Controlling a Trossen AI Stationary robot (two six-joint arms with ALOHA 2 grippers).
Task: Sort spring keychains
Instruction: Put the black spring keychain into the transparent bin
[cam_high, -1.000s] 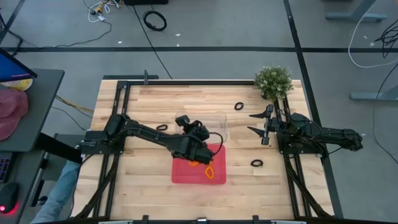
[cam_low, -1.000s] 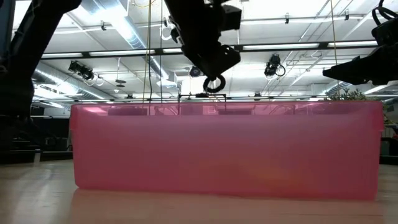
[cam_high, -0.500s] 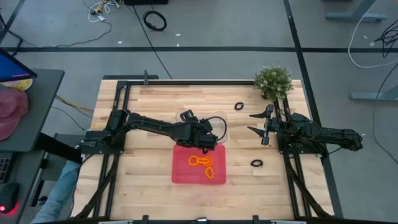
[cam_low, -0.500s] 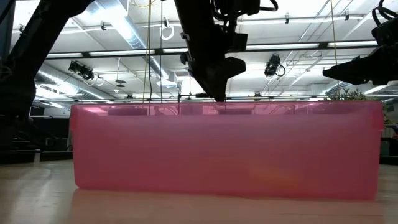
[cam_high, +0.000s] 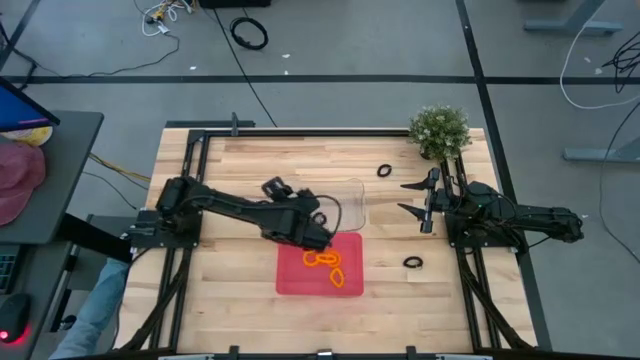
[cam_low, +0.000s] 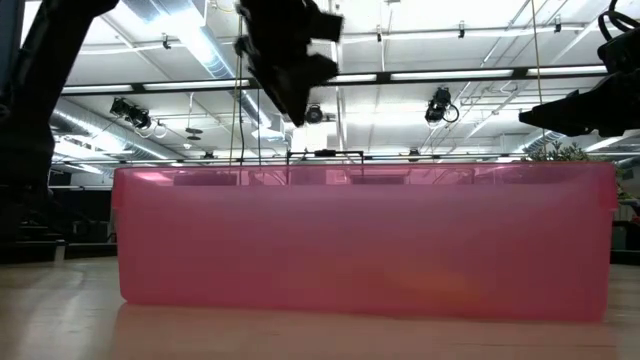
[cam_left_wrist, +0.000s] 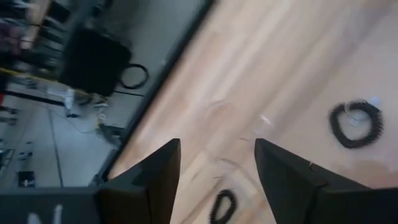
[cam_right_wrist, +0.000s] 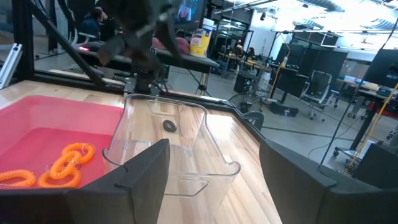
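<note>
Left gripper (cam_high: 318, 237) open, empty, over the clear bin's left end. Nearest loose black keychain (cam_high: 260, 205) at the red tray's 10 o'clock; others lie nearer the idle, open right gripper (cam_high: 412, 197).

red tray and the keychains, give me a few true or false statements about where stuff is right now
1. Orange keychains lie in the red tray. True.
2. The left gripper holds an orange keychain. False: its fingers are open and empty, over the clear bin's left end.
3. A black keychain lies on the table right of the tray. True.
4. The clear bin is filled with orange keychains. False: only one small dark item shows in it.
5. The right gripper is over the tray. False: it waits near the plant.
</note>
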